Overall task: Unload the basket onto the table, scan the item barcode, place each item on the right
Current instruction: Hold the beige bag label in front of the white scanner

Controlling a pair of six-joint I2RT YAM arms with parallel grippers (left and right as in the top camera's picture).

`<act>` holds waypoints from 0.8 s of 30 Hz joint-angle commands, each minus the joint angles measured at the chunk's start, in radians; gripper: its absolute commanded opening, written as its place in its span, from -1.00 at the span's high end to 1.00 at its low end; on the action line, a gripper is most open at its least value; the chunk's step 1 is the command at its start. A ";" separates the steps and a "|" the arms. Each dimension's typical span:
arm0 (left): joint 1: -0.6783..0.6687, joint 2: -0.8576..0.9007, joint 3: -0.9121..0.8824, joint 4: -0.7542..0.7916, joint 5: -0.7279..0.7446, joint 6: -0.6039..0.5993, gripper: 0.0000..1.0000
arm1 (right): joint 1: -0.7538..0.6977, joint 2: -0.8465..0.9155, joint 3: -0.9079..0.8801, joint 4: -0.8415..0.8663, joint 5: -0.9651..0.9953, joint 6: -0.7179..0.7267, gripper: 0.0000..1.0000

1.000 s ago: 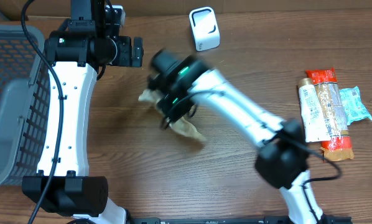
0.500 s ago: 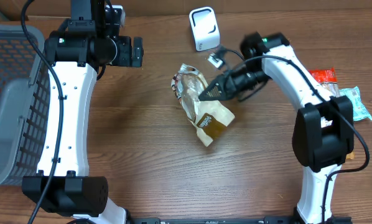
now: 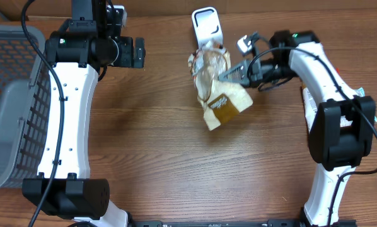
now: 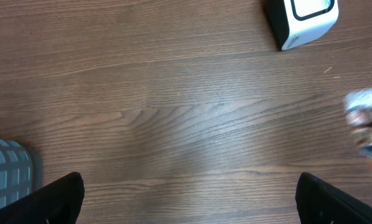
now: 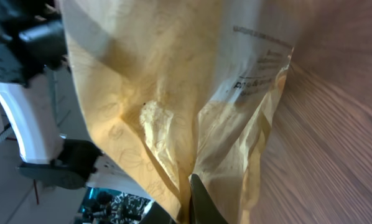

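Observation:
The item, a tan paper bag with a clear window (image 3: 215, 88), hangs tilted just below the white scanner (image 3: 206, 25) at the table's far edge. My right gripper (image 3: 231, 74) is shut on the bag's right side. Crumpled tan paper with small print (image 5: 173, 93) fills the right wrist view, pinched at the gripper (image 5: 197, 202). No barcode can be made out. Far left of the bag, my left gripper (image 3: 139, 52) is open, with bare wood between its fingers (image 4: 189, 208). In the left wrist view the scanner (image 4: 301, 18) is top right and the bag (image 4: 366, 124) is a blur at the right edge.
A grey mesh basket (image 3: 5, 107) stands at the left edge, its corner (image 4: 9, 171) showing in the left wrist view. Snack packets (image 3: 306, 103) lie at the right, mostly covered by my right arm.
The right arm has swung the bag from the table's middle up and to the right, to just below the scanner. The left arm has not moved.

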 commanded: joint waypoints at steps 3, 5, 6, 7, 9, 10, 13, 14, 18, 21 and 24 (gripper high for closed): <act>-0.007 -0.014 0.012 0.001 -0.006 0.019 -0.99 | -0.005 -0.042 0.137 -0.030 -0.082 0.022 0.93; -0.007 -0.014 0.012 0.001 -0.006 0.019 -0.99 | -0.009 -0.050 0.169 -0.042 -0.081 0.022 0.93; -0.007 -0.014 0.012 0.001 -0.006 0.019 -0.99 | -0.013 -0.055 0.180 -0.046 -0.081 0.022 0.93; -0.007 -0.014 0.012 0.001 -0.006 0.019 -0.99 | -0.016 -0.059 0.185 -0.045 -0.081 0.022 0.93; -0.007 -0.014 0.012 0.001 -0.006 0.019 -0.99 | -0.024 -0.064 0.186 -0.047 -0.082 0.022 0.93; -0.007 -0.014 0.012 0.001 -0.006 0.019 -0.99 | -0.028 -0.066 0.186 -0.053 -0.081 0.021 0.93; -0.007 -0.014 0.012 0.001 -0.006 0.019 -0.99 | -0.040 -0.066 0.186 -0.054 -0.076 0.014 0.93; -0.007 -0.014 0.012 0.001 -0.006 0.019 -0.99 | -0.044 -0.066 0.186 -0.051 -0.062 0.014 0.93; -0.007 -0.014 0.012 0.001 -0.006 0.019 -0.99 | -0.076 -0.065 0.183 -0.043 0.059 0.014 0.93; -0.007 -0.014 0.012 0.001 -0.006 0.019 -0.99 | -0.101 -0.065 0.170 -0.015 0.184 0.014 0.93; -0.007 -0.014 0.012 0.001 -0.006 0.019 -0.99 | -0.106 -0.061 0.157 -0.008 0.359 0.014 0.93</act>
